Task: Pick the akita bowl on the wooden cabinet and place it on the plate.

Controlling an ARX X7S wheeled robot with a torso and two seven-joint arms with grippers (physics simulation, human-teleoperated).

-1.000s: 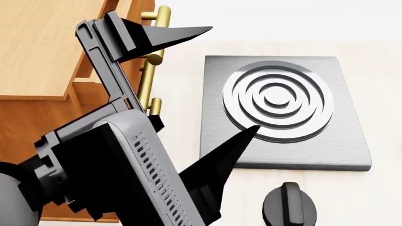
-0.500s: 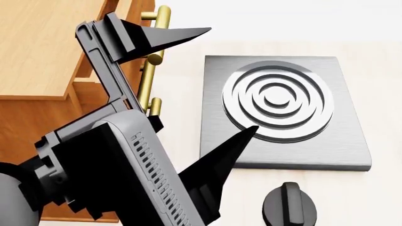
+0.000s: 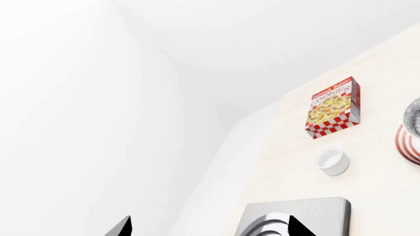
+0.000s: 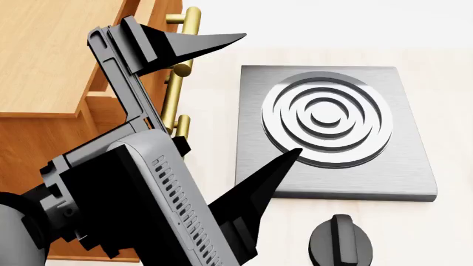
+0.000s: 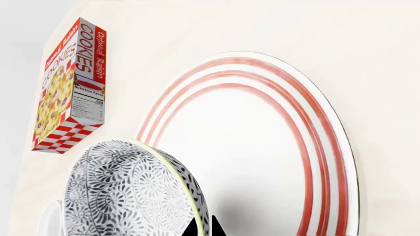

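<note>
In the right wrist view the akita bowl (image 5: 131, 191), white with a dense dark lacy pattern, hangs tilted over the plate (image 5: 262, 147), a wide white dish with red rings. My right gripper (image 5: 206, 228) is shut on the bowl's rim, one black fingertip on each side of the wall. Whether the bowl touches the plate cannot be told. The wooden cabinet (image 4: 44, 55) fills the left of the head view. My left gripper (image 4: 271, 93) stands open and holds nothing beside the cabinet's brass handle, over the stove plate. The left wrist view catches an edge of the plate (image 3: 408, 145) and the bowl (image 3: 414, 113).
A grey stove plate (image 4: 399, 160) with a ringed burner lies right of the cabinet, a black knob (image 4: 340, 241) in front of it. A cookie box (image 5: 69, 83) lies next to the plate. A plain white cup (image 3: 332, 160) stands between stove and box.
The left arm has drifted very slightly left and down in the head view. Nothing else there has moved.
</note>
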